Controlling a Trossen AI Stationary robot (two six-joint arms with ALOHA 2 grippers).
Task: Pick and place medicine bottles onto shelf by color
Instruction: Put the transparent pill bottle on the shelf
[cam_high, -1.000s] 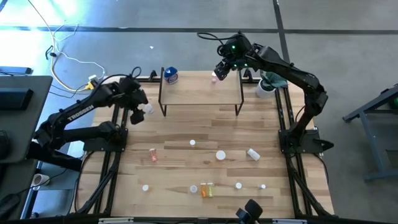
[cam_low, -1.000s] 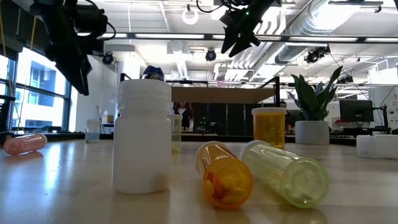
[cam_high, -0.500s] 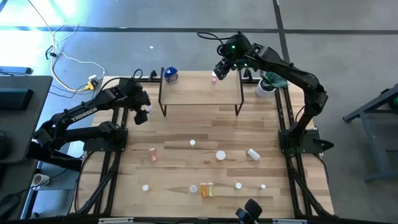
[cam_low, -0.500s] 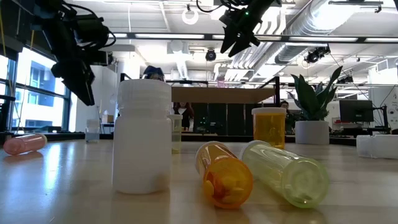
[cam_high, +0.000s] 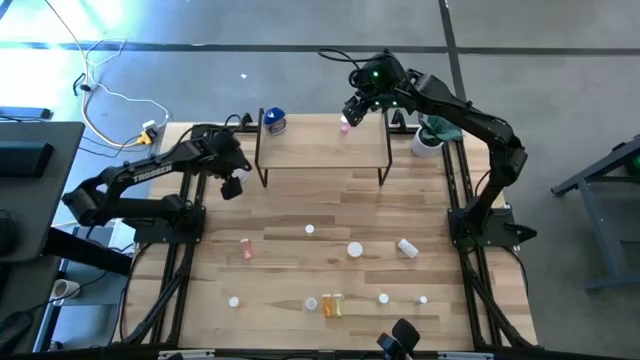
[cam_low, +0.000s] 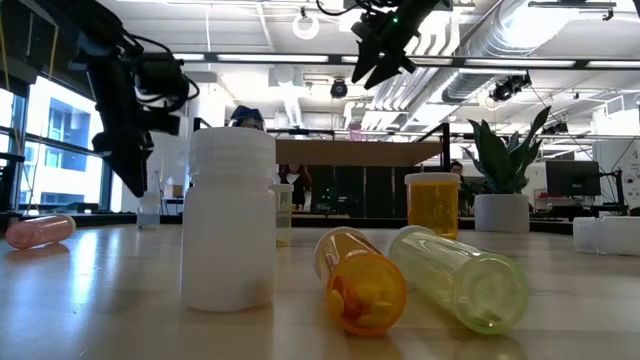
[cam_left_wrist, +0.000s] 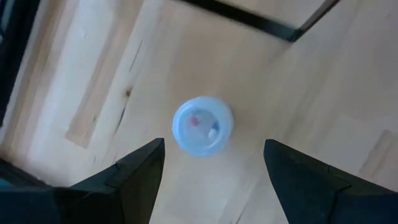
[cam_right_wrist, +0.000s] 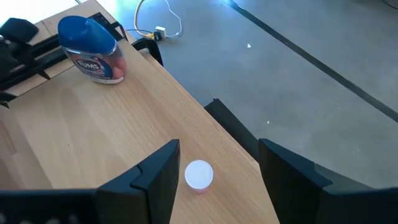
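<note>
At the low light-wood shelf's (cam_high: 322, 147) two o'clock corner, the right gripper (cam_high: 347, 115) hung spread-fingered over a white-capped pink bottle (cam_right_wrist: 199, 175), apparently just placed, while the left gripper (cam_left_wrist: 211, 163), fingers apart, hovered over a small white bottle (cam_left_wrist: 203, 124) at the shelf's eight o'clock, seemingly lining up a pick.

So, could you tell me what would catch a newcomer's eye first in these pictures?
Probably the blue-topped bottle standing on the shelf at its left end, with a pink bottle near the far edge. The right gripper hovers over that pink bottle, fingers open. The left gripper hangs open above a small white bottle on the table.

One shelf (cam_high: 322, 146) — two arms.
</note>
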